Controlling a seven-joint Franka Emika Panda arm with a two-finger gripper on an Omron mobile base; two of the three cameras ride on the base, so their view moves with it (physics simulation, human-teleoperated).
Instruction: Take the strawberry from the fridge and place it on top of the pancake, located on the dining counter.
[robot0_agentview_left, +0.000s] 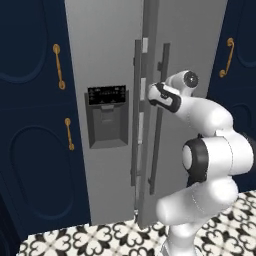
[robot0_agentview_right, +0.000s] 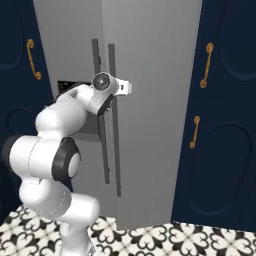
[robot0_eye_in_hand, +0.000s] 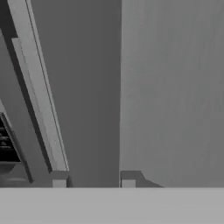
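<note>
Pincer: the pincer (robot0_eye_in_hand: 94, 178) is clenched on a dark vertical bar handle (robot0_eye_in_hand: 92, 109) of the fridge (robot0_agentview_left: 105, 45), at about the handle's upper third.
Fingertips: the two small fingertips (robot0_eye_in_hand: 59, 179) stand one on each side of the bar in the hand view, close against its edges.
Which handle: in the left base view the left door's handle (robot0_agentview_left: 136, 115) runs unbroken, while the hand covers part of the right door's handle (robot0_agentview_left: 156, 160), so the grip looks to be on the right one.
Arm: the arm (robot0_agentview_left: 210, 150) is bent at the elbow and reaches forward from the base to the middle seam of the fridge.
Fridge: it is tall and grey with two doors and fills the middle of both base views. I cannot tell whether the right door is shut tight or slightly ajar.
Dispenser: the black-panelled dispenser recess (robot0_agentview_left: 107, 116) sits in the left door, just left of the handles.
Surroundings: navy cabinets (robot0_agentview_left: 30, 125) with gold handles (robot0_agentview_left: 59, 66) stand on both sides of the fridge, over a patterned tile floor (robot0_agentview_left: 100, 237).
</note>
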